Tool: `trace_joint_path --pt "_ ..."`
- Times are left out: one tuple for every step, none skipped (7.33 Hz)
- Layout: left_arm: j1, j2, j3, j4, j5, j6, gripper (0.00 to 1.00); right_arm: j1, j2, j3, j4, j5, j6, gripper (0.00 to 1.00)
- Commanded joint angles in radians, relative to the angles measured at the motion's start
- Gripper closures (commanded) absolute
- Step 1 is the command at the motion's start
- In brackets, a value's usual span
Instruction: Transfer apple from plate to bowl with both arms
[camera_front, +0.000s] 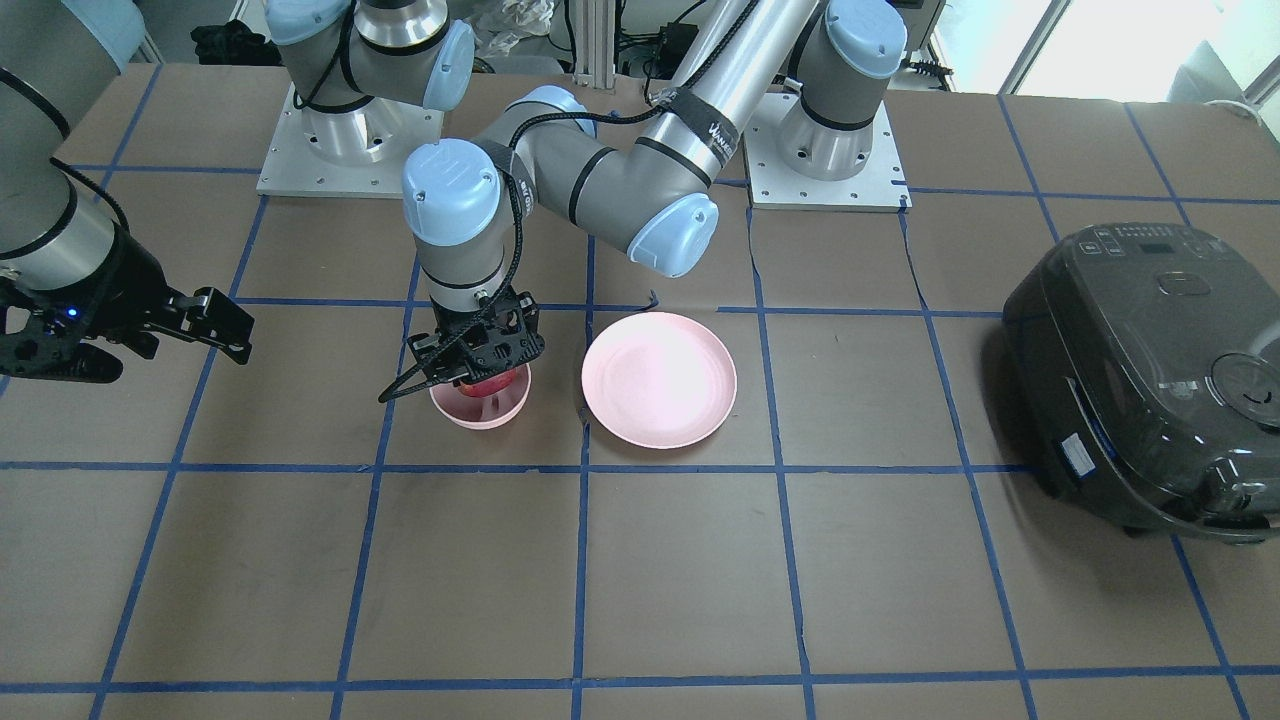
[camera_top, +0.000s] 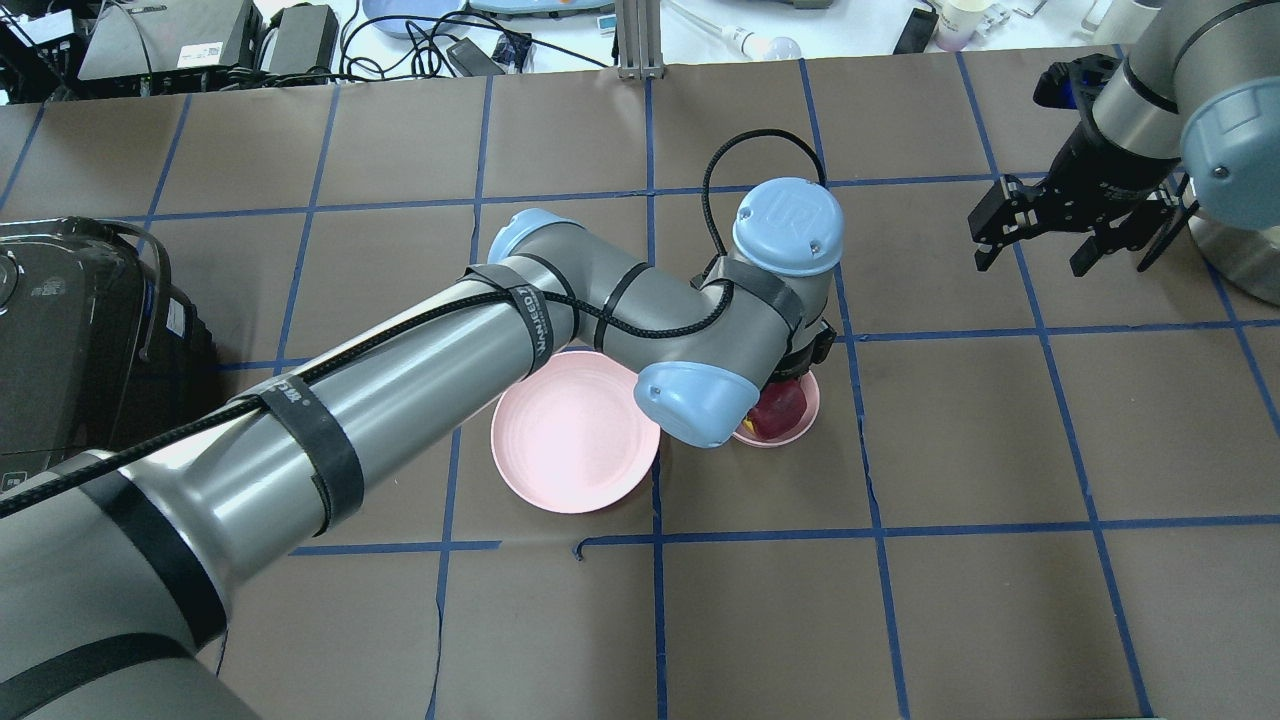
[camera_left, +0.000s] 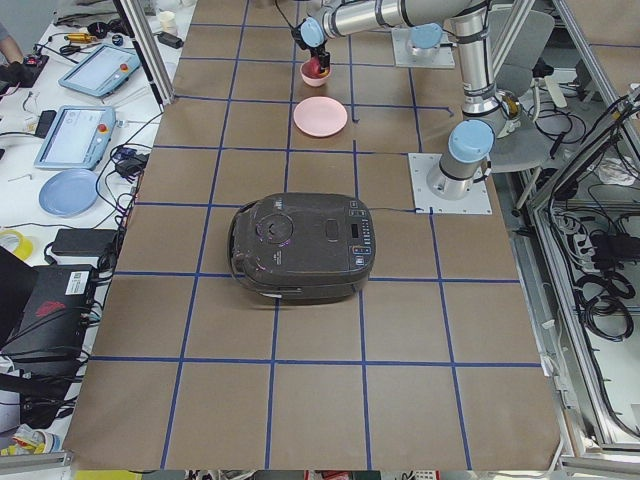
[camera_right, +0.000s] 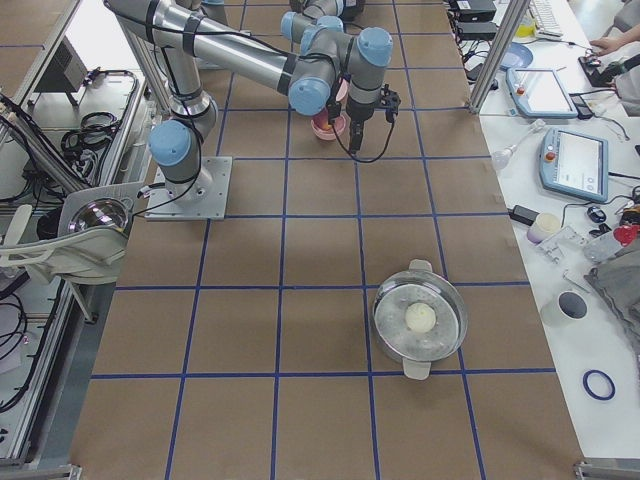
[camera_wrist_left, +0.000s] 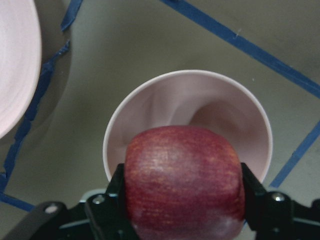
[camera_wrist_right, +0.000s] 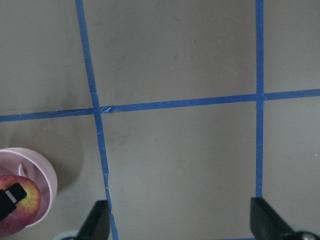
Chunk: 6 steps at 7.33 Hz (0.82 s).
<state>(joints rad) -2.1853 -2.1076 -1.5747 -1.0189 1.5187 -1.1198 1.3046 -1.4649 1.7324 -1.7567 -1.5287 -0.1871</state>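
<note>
My left gripper (camera_front: 485, 372) is shut on the dark red apple (camera_wrist_left: 184, 180) and holds it just above the small pink bowl (camera_wrist_left: 190, 105), over its near rim. The apple (camera_top: 780, 410) and bowl (camera_top: 797, 428) peek out from under the left wrist in the overhead view. The wide pink plate (camera_front: 659, 379) lies empty beside the bowl (camera_front: 480, 410), also in the overhead view (camera_top: 575, 430). My right gripper (camera_top: 1030, 258) is open and empty, held above the table well to the side of the bowl; its wrist view shows the bowl's rim (camera_wrist_right: 45, 172) at the lower left.
A black rice cooker (camera_front: 1150, 380) stands at the table's end on my left. A steel pot (camera_right: 420, 320) with a white ball in it stands far off at the end on my right. Blue tape lines grid the brown table.
</note>
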Motion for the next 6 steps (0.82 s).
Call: trace_joint_path --pt "-0.001 -0.011 -0.002 0.003 0.014 0.087 0.66 -0.001 0.0 -0.004 0.0 -0.001 0.0 0.0" --pt "-0.001 0.0 0.007 0.0 0.044 0.242 0.06 0.001 -0.003 -0.014 0.0 0.001 0.0 0.0" --pt "0.015 0.014 0.012 0.0 0.057 0.283 0.02 0.001 -0.002 -0.027 0.0 -0.002 0.0 0.0" --pt "0.072 0.038 0.015 -0.016 0.046 0.304 0.0 0.001 -0.003 -0.043 -0.001 -0.031 0.001 0.0" --pt "0.132 0.075 0.019 -0.042 0.043 0.374 0.0 -0.001 -0.003 -0.047 0.0 -0.048 0.008 0.0" --pt "0.177 0.125 0.039 -0.108 0.046 0.502 0.0 0.001 -0.021 -0.078 -0.003 -0.089 0.018 0.0"
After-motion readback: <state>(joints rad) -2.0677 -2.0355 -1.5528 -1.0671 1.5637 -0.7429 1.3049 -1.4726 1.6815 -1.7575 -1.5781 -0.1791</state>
